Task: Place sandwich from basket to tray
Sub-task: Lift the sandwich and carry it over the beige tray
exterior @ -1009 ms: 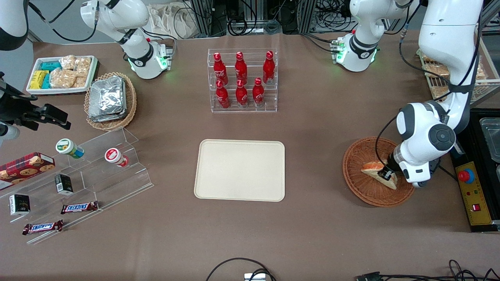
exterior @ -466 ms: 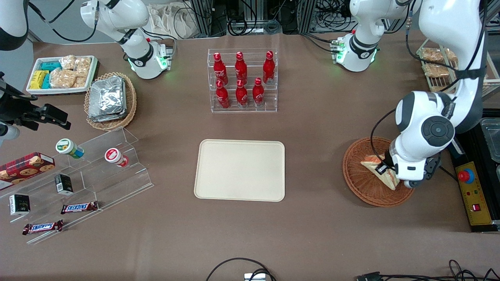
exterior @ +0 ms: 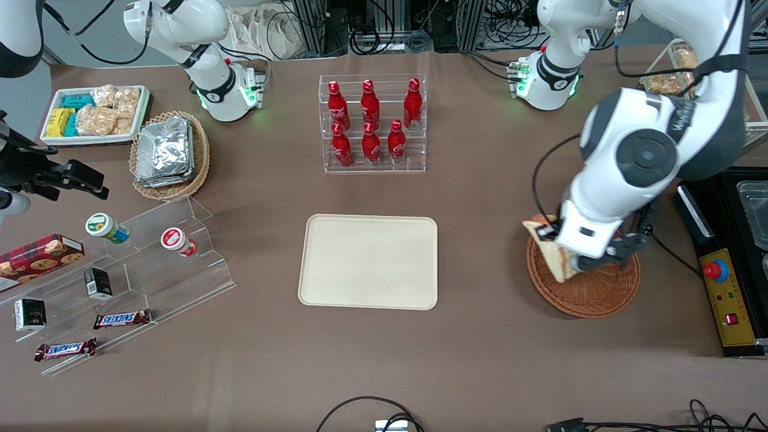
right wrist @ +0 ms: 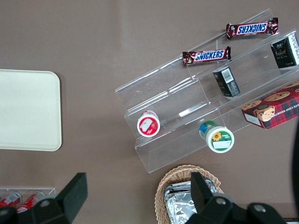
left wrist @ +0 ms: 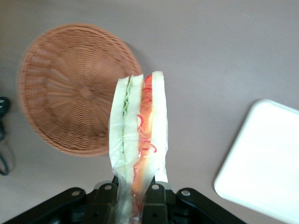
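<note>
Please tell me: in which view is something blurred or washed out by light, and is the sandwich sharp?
Left wrist view: the sandwich is sharp in the shut gripper, the basket rim is slightly soft, the tray is overexposed to near white. Front view: even light, soft shadows, the tray keeps its cream tone.

The triangular white-bread sandwich [exterior: 551, 249] with red and green filling has left the round reddish-brown wicker basket [exterior: 594, 294], where it lay a second ago. The gripper [left wrist: 133, 189] has risen with it clamped between its fingers, carrying it up above the basket's rim nearest the flat cream-beige rectangular tray [exterior: 368, 261].
</note>
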`<state>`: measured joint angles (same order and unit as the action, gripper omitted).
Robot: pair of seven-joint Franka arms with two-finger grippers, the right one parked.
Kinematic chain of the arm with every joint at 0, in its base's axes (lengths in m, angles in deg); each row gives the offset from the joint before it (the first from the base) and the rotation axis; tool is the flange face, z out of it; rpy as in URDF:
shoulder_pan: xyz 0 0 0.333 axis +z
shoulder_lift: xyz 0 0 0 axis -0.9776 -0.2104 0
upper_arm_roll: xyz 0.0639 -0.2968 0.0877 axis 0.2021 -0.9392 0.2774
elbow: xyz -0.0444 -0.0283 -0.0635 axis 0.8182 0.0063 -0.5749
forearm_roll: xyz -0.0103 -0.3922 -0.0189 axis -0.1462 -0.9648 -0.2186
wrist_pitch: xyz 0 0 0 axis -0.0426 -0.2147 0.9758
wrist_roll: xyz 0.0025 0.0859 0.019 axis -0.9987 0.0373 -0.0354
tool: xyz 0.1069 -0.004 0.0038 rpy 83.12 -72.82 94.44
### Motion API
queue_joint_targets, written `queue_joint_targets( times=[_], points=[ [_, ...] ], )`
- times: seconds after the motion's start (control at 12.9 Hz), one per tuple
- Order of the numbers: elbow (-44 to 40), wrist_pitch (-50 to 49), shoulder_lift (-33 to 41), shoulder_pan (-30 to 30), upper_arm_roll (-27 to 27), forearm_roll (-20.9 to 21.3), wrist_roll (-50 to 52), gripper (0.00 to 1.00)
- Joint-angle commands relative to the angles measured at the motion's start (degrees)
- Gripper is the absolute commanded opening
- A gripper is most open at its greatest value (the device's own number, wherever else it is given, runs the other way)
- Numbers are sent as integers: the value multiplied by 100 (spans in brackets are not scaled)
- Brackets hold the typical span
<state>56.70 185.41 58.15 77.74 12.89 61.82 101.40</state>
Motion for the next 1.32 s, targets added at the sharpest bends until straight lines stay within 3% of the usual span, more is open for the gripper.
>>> queue_joint_targets(
  times=[0.0, 0.31, 0.47, 0.54, 1.24],
  points=[
    [-237, -31, -306, -425, -242, 118, -131, 0],
    [-1139, 399, -1498, -1541, -225, 487, -52, 1],
    [-1502, 426, -2123, -2000, -181, 1099, 192, 2],
    [-1564, 513, -2344, -2019, -189, 1320, 299, 2],
    [-1520, 1225, -3189, -2142, -181, 1840, 317, 12]
  ],
)
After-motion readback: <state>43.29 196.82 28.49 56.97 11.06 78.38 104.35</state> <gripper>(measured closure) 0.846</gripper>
